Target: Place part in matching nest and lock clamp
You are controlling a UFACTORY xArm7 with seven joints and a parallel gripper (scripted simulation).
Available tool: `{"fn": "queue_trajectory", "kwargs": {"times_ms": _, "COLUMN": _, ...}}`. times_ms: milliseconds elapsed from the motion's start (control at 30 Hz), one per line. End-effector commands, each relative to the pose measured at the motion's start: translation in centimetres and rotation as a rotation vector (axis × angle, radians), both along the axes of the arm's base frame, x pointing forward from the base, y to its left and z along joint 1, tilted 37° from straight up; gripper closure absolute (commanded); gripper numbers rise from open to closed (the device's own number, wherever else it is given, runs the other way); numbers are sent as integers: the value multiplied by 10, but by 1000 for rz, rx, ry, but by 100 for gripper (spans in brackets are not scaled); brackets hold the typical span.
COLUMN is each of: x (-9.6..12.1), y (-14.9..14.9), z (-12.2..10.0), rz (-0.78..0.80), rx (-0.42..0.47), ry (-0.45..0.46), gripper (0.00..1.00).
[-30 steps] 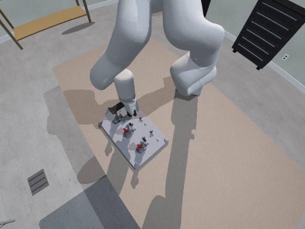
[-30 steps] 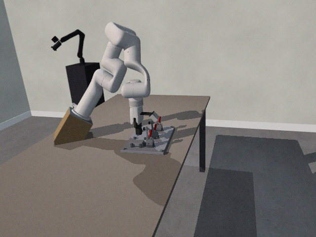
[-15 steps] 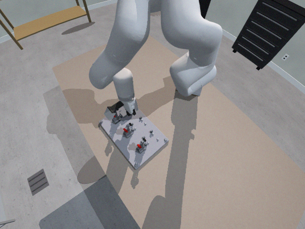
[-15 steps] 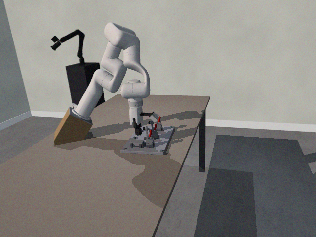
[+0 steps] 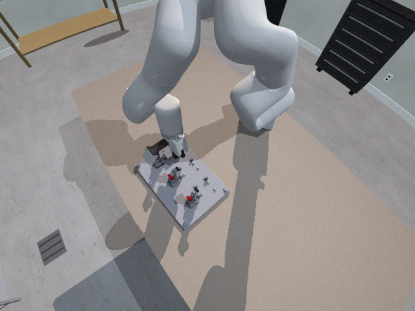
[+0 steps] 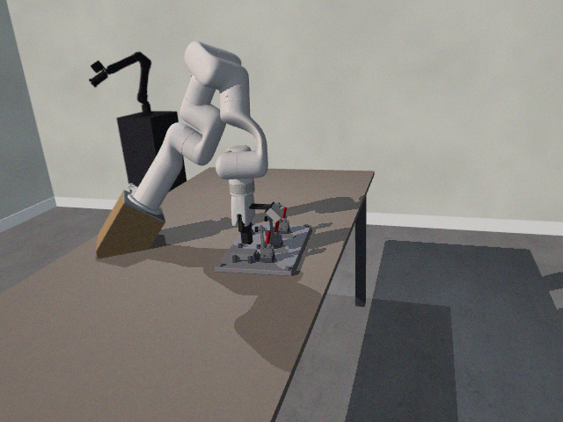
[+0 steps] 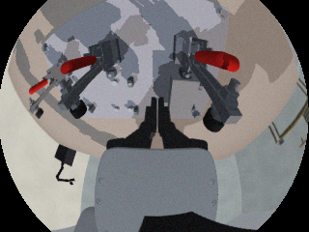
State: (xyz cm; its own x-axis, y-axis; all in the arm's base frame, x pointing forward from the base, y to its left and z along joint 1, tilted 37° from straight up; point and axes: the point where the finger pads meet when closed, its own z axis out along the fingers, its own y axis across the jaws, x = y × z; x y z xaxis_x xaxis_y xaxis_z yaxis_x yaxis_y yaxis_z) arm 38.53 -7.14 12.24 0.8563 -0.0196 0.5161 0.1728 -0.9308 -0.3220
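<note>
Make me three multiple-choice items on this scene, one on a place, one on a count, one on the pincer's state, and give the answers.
1. Where is the gray block?
A) On the floor
B) On the fixture plate, beside the pincer
C) On the wooden shelf

2. How many red clamp handles show in the wrist view?
A) One
B) Five
C) Three

3. How is the pincer?
A) Shut on nothing
B) Wide open
C) Shut on a red handle

1 B: the block lies on the plate next to the fingers.
2 C: two large handles and a smaller one.
3 A: the pincer has its fingers together, nothing between them.
</note>
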Motion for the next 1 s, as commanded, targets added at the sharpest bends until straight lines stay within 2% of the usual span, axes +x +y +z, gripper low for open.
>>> {"fn": "queue_trajectory", "kwargs": {"times_ms": 0, "x": 3, "y": 1, "z": -5, "rz": -1, "rx": -1, "ry": -1, "gripper": 100}}
{"fn": "queue_trajectory", "kwargs": {"times_ms": 333, "x": 12, "y": 7, "z": -18, "rz": -1, "rx": -1, "ry": -1, "gripper": 100}}
{"fn": "queue_trajectory", "kwargs": {"times_ms": 967, "x": 12, "y": 8, "z": -19, "rz": -1, "rx": -1, "ry": -1, "gripper": 100}}
